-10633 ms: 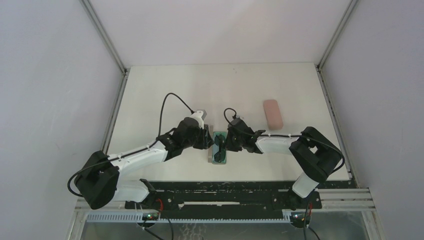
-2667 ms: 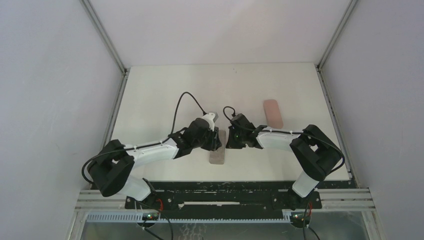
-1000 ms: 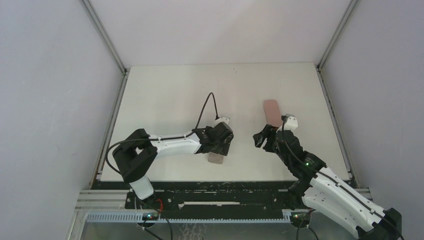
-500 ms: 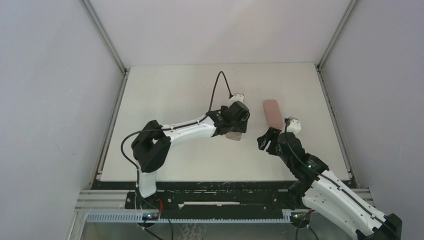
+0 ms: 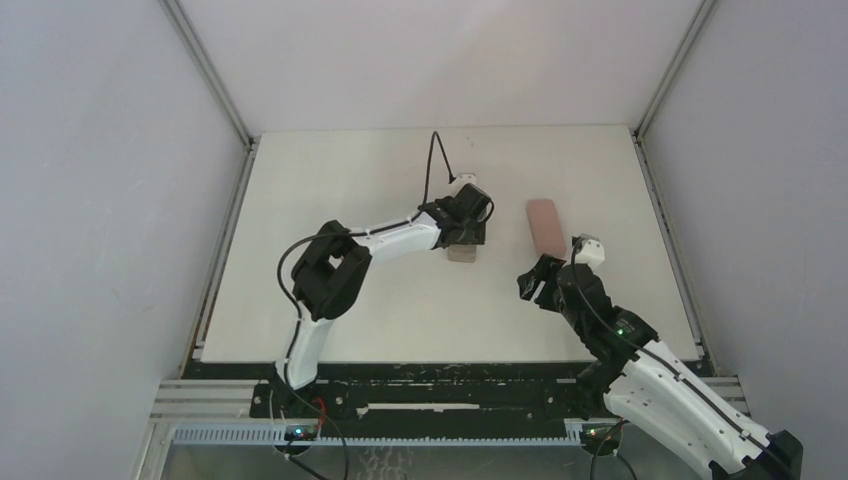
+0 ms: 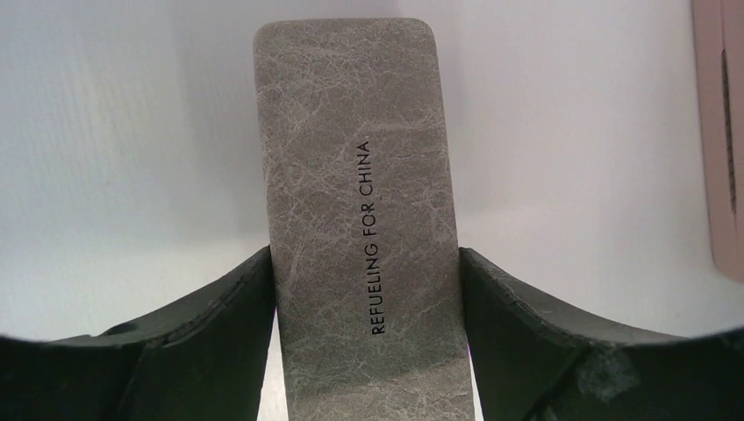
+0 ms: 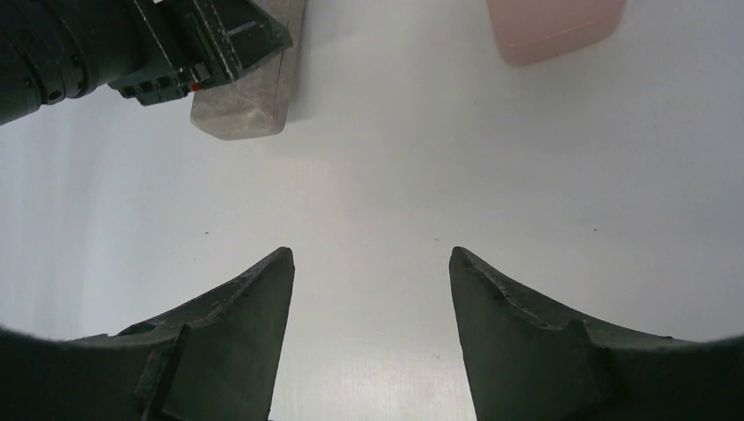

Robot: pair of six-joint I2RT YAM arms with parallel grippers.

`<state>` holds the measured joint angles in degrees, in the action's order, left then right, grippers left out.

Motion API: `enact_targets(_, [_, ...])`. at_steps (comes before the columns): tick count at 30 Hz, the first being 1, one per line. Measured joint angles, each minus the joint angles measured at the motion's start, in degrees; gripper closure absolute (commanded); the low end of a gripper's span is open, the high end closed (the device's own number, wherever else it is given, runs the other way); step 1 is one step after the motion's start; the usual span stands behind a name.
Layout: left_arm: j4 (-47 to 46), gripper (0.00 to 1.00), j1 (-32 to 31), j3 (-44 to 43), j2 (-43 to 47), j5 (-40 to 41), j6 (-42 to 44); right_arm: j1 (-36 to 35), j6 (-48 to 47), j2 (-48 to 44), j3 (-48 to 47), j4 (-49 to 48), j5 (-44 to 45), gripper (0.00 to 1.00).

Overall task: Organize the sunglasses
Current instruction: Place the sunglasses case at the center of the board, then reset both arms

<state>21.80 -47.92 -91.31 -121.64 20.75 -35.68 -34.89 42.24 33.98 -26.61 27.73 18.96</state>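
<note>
Left end effector (image 6: 364, 259) tight around the grey case (image 6: 351, 149), right end effector (image 7: 368, 263) released, jaws apart above the table (image 7: 395, 167)

In the left wrist view the bottom edge cuts the grey case (image 6: 360, 219) and the right edge cuts the pink case (image 6: 725, 132); from above the left hand (image 5: 464, 238) hides most of the grey case; both cases' contents unseen.

White, matte tabletop (image 5: 340, 200), evenly lit. Plain pale grey wall panels (image 5: 100, 200) enclose it at left, rear and right. Aluminium posts (image 5: 207, 70) rise from both rear corners. A black rail (image 5: 450, 380) spans the near edge.
</note>
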Motion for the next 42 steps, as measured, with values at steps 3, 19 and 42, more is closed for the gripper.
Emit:
enact_targets(3, [-0.1,0.37,0.4,-2.3,-1.8,-0.5,-0.4,0.2,0.0,0.2,0.0,0.0,-0.1,0.33])
enact_targets(19, [-3.3,0.01,1.0,-1.3,-2.7,-3.6,-1.1,1.6,-0.1,-2.5,0.0,1.1,0.0,0.22])
enact_targets(42, [-14.0,0.00,1.1,44.3,72.1,3.8,9.4,2.6,-17.0,-17.9,-7.9,0.8,-5.4,0.00])
